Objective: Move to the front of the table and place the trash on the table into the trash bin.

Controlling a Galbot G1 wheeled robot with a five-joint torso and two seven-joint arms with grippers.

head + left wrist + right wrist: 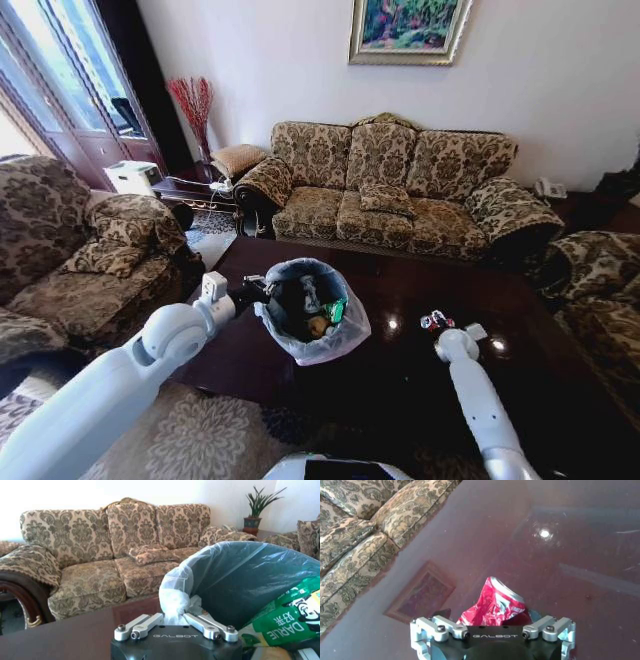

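The trash bin (345,335), lined with a whitish-blue bag, stands on the dark glossy table (400,395). My left gripper (250,293) is at the bin's left rim, and in the left wrist view the left gripper (173,619) is shut on a bunch of the bag's edge (172,600). Inside the bin lie a green packet (282,620) and other trash (318,325). To the right of the bin, my right gripper (440,325) is down at the table top. The crushed red can (492,607) sits between its jaws, which are wide open.
A patterned three-seat sofa (390,185) stands beyond the table, an armchair (70,260) to the left and another (605,265) to the right. A rug (200,440) covers the floor near me.
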